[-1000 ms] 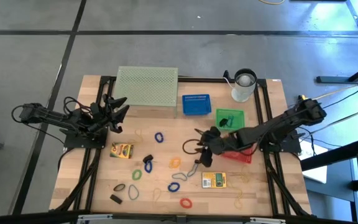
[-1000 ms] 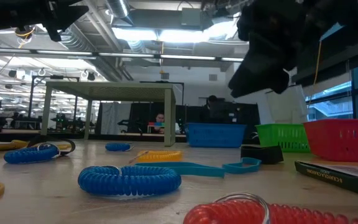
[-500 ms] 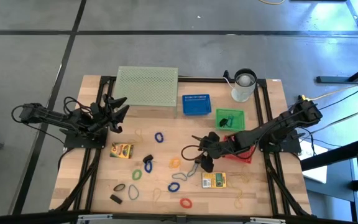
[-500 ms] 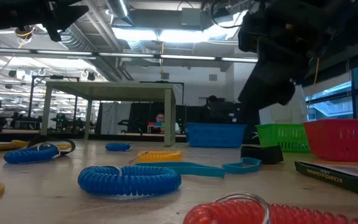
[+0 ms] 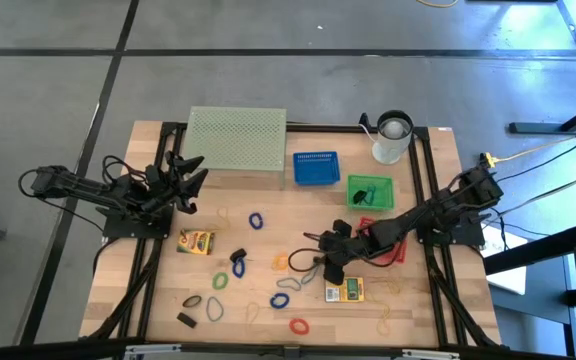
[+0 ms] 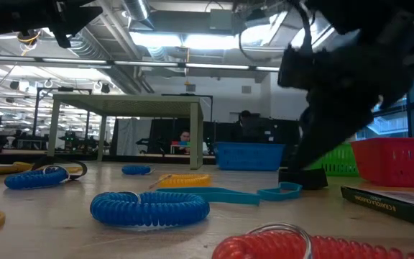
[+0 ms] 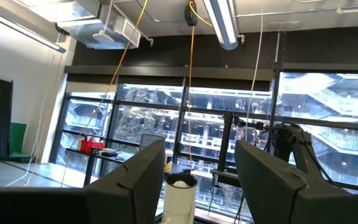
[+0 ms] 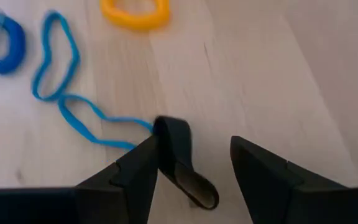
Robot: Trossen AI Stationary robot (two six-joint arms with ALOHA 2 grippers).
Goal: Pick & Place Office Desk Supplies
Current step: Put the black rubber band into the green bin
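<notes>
High view: green basket [image 5: 370, 190] with a dark item, blue basket [image 5: 315, 168], both grippers about half open, right gripper [image 5: 330, 268] over a black clip [image 8: 182, 163].

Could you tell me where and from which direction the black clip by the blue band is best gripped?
Probably from straight above, across its narrow width. The black clip stands on its edge on the table, long and thin, touching the blue band at one end. The right gripper already hangs open astride it, one finger on each long side.

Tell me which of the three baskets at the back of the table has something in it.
The green basket, the middle of the three between the blue basket and the red one: a dark item lies inside it, while the blue looks empty and the red is mostly hidden by the right arm.
</notes>
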